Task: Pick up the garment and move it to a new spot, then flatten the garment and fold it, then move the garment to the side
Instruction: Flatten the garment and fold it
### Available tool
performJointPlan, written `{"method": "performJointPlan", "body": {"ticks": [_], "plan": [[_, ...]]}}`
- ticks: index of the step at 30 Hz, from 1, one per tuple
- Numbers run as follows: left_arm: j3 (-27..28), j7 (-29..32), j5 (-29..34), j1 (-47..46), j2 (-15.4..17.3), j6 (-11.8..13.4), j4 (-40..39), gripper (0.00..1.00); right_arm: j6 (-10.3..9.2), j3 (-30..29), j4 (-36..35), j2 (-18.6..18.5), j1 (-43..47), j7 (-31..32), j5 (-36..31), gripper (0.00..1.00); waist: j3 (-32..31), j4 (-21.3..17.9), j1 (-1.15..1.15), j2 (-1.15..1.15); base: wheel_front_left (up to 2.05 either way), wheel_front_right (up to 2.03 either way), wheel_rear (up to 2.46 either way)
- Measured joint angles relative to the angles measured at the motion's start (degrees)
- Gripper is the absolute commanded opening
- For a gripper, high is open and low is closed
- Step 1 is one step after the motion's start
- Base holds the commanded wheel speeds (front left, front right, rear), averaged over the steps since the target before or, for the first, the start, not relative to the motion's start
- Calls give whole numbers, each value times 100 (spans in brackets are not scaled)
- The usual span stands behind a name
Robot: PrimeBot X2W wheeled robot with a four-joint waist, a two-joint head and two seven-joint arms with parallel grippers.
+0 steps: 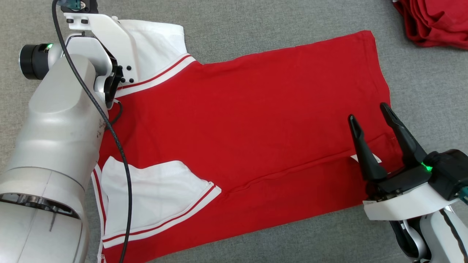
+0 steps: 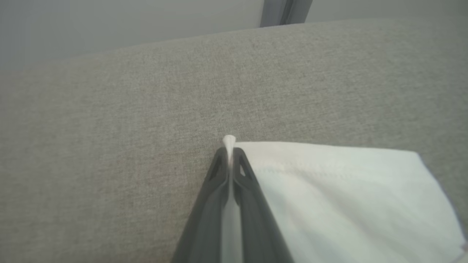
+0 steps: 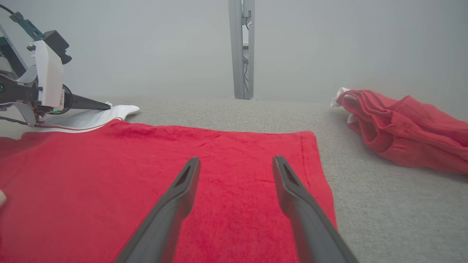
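I see the garment (image 1: 256,120), a red shirt with white sleeves, lying partly folded on the grey surface (image 1: 256,22). My left gripper (image 2: 229,151) is clamped tight on the edge of the upper white sleeve (image 2: 347,190). My right gripper (image 1: 368,113) hangs over the hem end, fingers spread with nothing between them, and a crumpled red pile (image 1: 435,22) lies well apart beyond it.
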Motion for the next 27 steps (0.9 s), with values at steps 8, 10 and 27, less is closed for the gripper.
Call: {"method": "performJointPlan", "body": {"ticks": [8,10,27], "plan": [[22,-491,-97,-1,18,-245,18,0,1,-78,298,-49,-471,3,497,100,-70,44,0,0,0,0,0],[76,-608,-191,-21,24,-379,-30,0,0,-97,697,-146,-796,328,808,100,-82,46,0,0,0,0,0],[-159,-689,-148,-364,91,-631,-252,0,0,584,3327,-486,-3617,2791,1885,100,113,261,0,0,0,0,0]]}}
